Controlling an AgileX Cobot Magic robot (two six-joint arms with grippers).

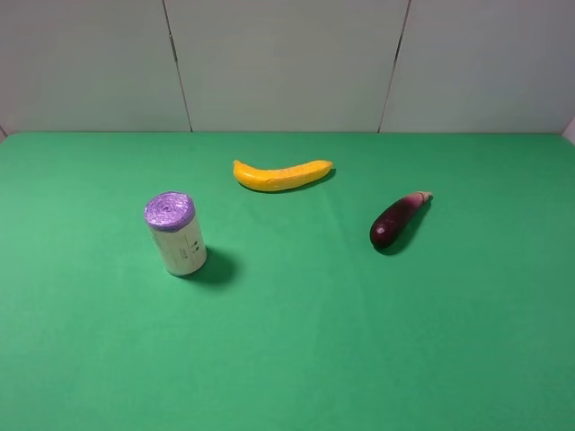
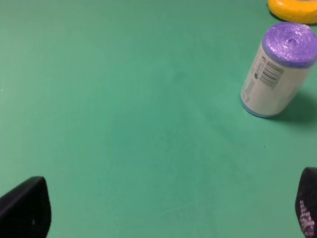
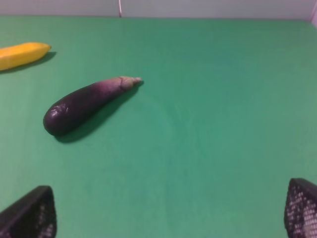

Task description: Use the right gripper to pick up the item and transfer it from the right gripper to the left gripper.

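Observation:
The item, a glossy dark purple eggplant (image 1: 397,221) with a pale stem tip, lies on the green table right of centre. It also shows in the right wrist view (image 3: 84,103), well ahead of my right gripper (image 3: 168,213), whose two black fingertips (image 3: 29,213) stand wide apart with nothing between them. My left gripper (image 2: 163,213) is open and empty too, its fingertips (image 2: 25,210) at the frame's corners. Neither gripper shows in the high view.
A yellow banana (image 1: 281,174) lies at the back middle of the green table (image 1: 287,359). A purple-topped cream cylinder roll (image 1: 174,233) stands at the left, also in the left wrist view (image 2: 277,69). A pale wall runs behind the table.

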